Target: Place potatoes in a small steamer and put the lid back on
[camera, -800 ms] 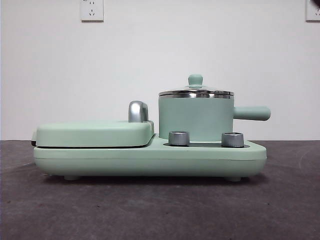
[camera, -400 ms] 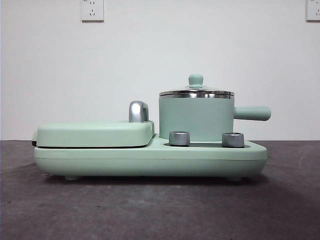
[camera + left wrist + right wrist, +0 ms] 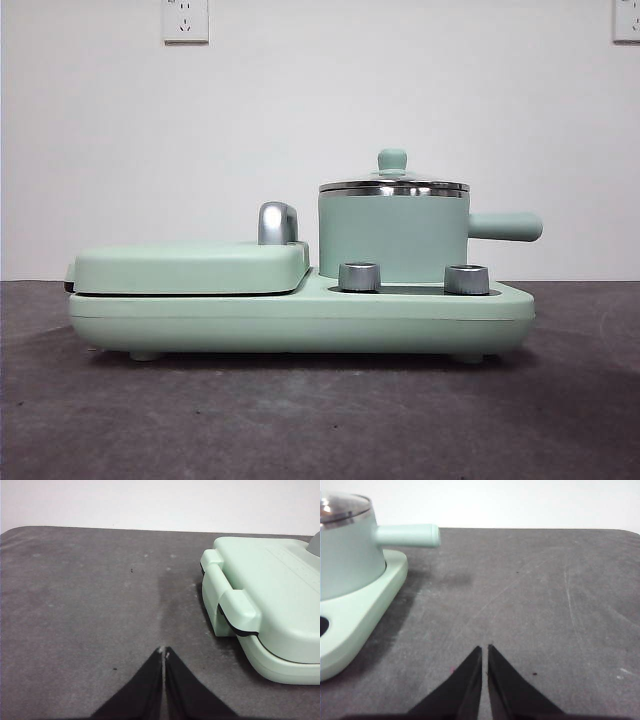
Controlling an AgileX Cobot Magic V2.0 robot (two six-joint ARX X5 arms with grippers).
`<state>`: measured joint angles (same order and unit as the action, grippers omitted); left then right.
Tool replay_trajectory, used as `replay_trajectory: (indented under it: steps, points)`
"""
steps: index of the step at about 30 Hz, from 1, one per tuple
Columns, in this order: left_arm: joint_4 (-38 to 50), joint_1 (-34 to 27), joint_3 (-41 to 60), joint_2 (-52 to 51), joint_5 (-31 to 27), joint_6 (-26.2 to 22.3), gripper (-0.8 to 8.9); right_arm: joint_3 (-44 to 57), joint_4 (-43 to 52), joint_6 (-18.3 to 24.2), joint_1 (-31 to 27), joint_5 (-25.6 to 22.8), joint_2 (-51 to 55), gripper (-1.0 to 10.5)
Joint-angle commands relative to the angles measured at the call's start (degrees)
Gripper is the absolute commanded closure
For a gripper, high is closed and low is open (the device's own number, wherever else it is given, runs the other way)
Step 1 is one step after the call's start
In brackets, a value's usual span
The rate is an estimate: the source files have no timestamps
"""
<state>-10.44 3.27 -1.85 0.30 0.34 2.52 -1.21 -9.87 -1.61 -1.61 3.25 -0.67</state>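
The small mint-green steamer (image 3: 392, 238) stands on the right of the cooker base (image 3: 300, 318), its side handle (image 3: 505, 226) pointing right. The glass lid (image 3: 393, 184) with its green knob sits on it. The steamer also shows in the right wrist view (image 3: 345, 550). No potato shows in any view. My left gripper (image 3: 163, 653) is shut and empty over bare table, beside the griddle end of the cooker. My right gripper (image 3: 484, 650) is shut and empty over bare table, beside the steamer end. Neither gripper shows in the front view.
The flat mint-green griddle cover (image 3: 190, 266) with its chrome handle (image 3: 277, 222) fills the cooker's left half; it also shows in the left wrist view (image 3: 270, 595). Two metal knobs (image 3: 359, 276) sit in front of the steamer. Dark grey table (image 3: 320, 420) lies all around.
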Motion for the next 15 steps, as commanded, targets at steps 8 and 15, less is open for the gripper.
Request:
replay_trajectory:
  steps: [8,15]
  points:
    - [-0.33,0.07,1.09,-0.11,0.04,-0.35,8.09,0.52,0.20,0.55,-0.15,-0.24,0.46,9.3]
    - [-0.33,0.09,1.09,-0.11,0.04,-0.35,8.09,0.52,0.87,0.55,-0.13,-0.26,0.46,9.3]
